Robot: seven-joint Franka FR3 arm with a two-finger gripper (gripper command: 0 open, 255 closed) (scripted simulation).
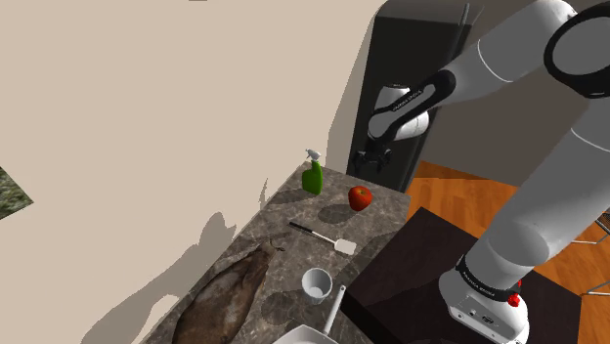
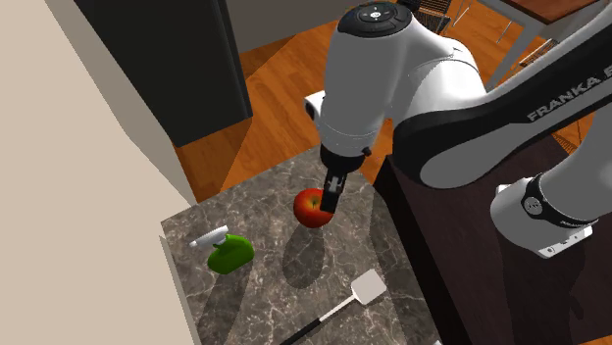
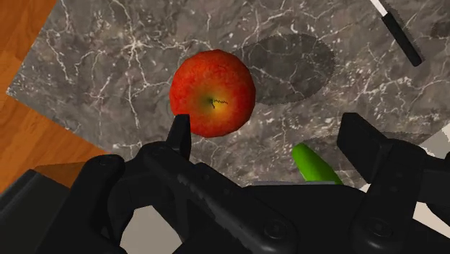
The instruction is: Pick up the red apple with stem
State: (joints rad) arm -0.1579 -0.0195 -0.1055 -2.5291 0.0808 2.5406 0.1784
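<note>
The apple looks round, hard and smooth. The gripper, fingers wide apart, should squeeze its sides.

In the second exterior view the gripper covers one side of the apple; the spatula has its handle cut by the bottom edge; in the wrist view the green bottle is mostly hidden behind the gripper; in the shoulder view a pan and a brown lump run off the bottom edge; what the lump is, I cannot tell.
</note>
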